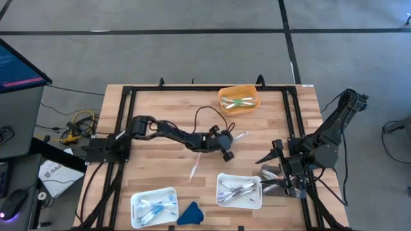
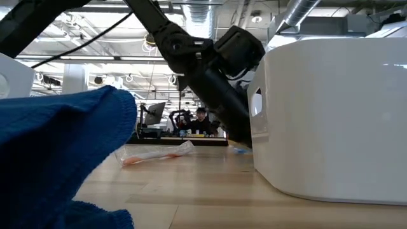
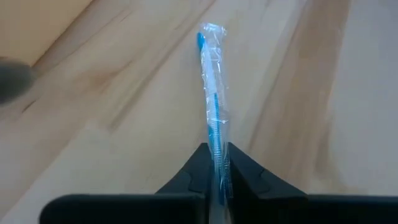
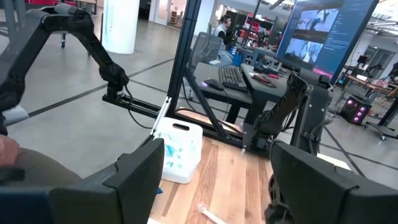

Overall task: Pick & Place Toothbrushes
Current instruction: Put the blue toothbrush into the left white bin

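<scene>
A blue toothbrush in a clear wrapper (image 3: 211, 93) lies on the wooden table near its middle, with my left gripper (image 3: 217, 180) shut on its near end; in the high view the same gripper (image 1: 231, 141) and brush (image 1: 239, 136) show. An orange-accented wrapped toothbrush (image 2: 156, 156) lies flat on the table to the left gripper's near side (image 1: 194, 165). My right gripper (image 4: 217, 180) waits raised and open at the table's right side (image 1: 273, 155). My left gripper pinches the blue toothbrush's near end (image 3: 217, 163) between its two fingers, through the clear wrapper. The fingers slant downward and lie along the brush. The rest of the brush runs away from the fingers, its far tip (image 3: 208, 37) low over or on the wood; which, I cannot tell.
An orange tray (image 1: 239, 110) with green brushes stands at the far edge. Two white trays (image 1: 133, 206) (image 1: 219, 190) with brushes stand near the front edge, a blue cloth (image 1: 191, 213) between them. A black frame (image 1: 122, 122) borders the table.
</scene>
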